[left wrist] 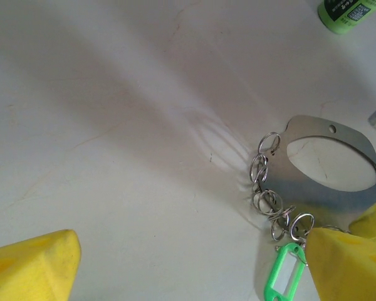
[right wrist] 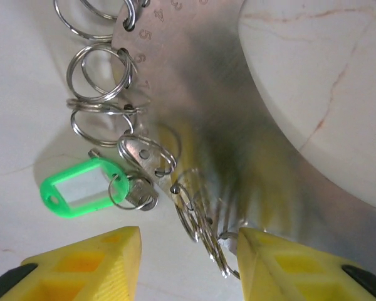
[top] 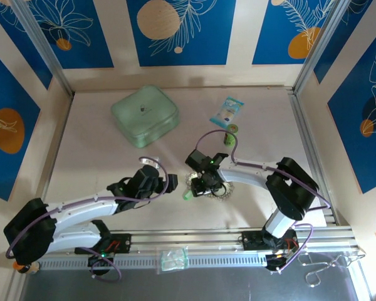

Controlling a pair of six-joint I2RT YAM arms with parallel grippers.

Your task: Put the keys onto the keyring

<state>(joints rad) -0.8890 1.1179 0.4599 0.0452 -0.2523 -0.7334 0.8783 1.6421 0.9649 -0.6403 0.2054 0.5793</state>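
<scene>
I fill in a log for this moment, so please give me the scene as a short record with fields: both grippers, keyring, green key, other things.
keyring: silvery, flat on the table, small rings along one edge
green key: beside the fringe, carrying its own small ring; hooked on or not, cannot tell
left gripper: open, low over the table, beside the keyring
right gripper: partly open and closing, jaws astride the keyring's fringe of small rings
other things: mint-green pouch, small green cylinder, both farther back

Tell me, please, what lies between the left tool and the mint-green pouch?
Only bare table lies between the left tool and the pouch, as the top external view shows.
</scene>
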